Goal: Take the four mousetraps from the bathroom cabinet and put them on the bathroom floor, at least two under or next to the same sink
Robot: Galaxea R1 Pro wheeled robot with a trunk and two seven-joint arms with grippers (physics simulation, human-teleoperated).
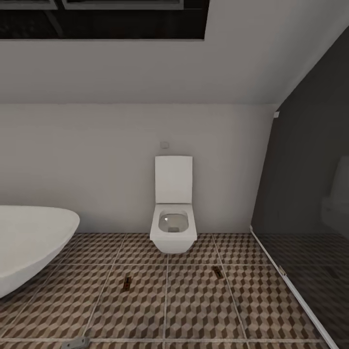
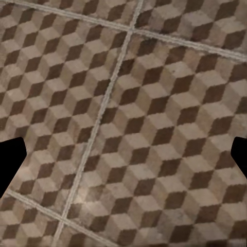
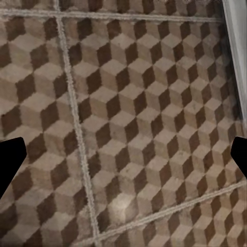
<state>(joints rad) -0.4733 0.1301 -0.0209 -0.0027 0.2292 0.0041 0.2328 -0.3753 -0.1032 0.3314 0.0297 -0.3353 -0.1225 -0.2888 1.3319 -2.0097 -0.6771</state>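
Two mousetraps lie flat on the bathroom floor (image 1: pixel 194 300), in front of the toilet (image 1: pixel 173 228). Left mousetrap (image 1: pixel 127 282): one tile row out from the bowl, off toward the bathtub side. Right mousetrap (image 1: pixel 218 273): off toward the shower side, tilted slightly. The two are well apart, each alone on its tile, touching nothing.

Toilet white, wall-hung, lid raised against the pale wall. Rim of a white oval bathtub (image 1: pixel 29 247) at far left. Dark glass shower screen (image 1: pixel 305 194) at right, its pale sill running diagonally across the tiles.

Left gripper (image 2: pixel 123 159): fingertips (image 2: pixel 10 164) show as dark corners at the frame edges, spread wide, nothing between, cube-pattern tile below. Right gripper (image 3: pixel 123 159): same, wide and empty, over tile beside a pale strip.
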